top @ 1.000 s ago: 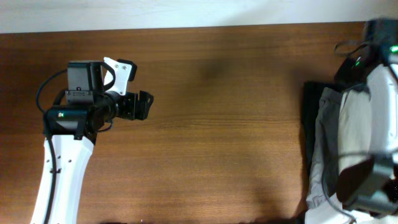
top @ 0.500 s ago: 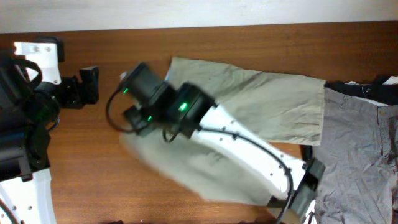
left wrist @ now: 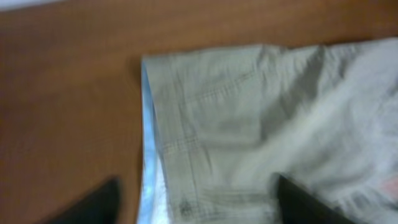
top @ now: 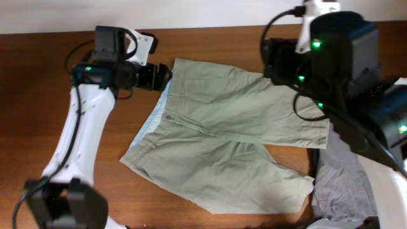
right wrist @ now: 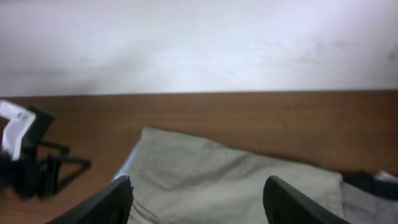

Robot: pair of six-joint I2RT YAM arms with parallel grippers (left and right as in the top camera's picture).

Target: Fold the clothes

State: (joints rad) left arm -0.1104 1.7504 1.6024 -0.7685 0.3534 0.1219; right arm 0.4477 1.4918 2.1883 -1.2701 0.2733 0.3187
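Observation:
Pale khaki shorts (top: 222, 133) lie spread flat on the middle of the wooden table, their light-blue waistband lining (left wrist: 148, 155) showing along the left edge. My left gripper (top: 163, 76) sits at the far-left waistband corner. In the left wrist view this gripper (left wrist: 198, 182) is open, one finger over bare wood and the other over the cloth. The right arm (top: 331, 51) hangs high at the far right. My right gripper (right wrist: 198, 180) is open above the shorts (right wrist: 230, 180) with nothing between its fingers. Grey trousers (top: 343, 184) lie at the right edge.
A black garment (top: 314, 158) peeks out under the grey trousers by the shorts' right leg. A pale wall (right wrist: 199, 43) runs behind the table's far edge. Bare wood (top: 38, 127) lies to the left of the shorts.
The right arm has pulled back from across the shorts to the far right and risen. The left arm has swung in to the waistband corner. The shorts now lie flat.

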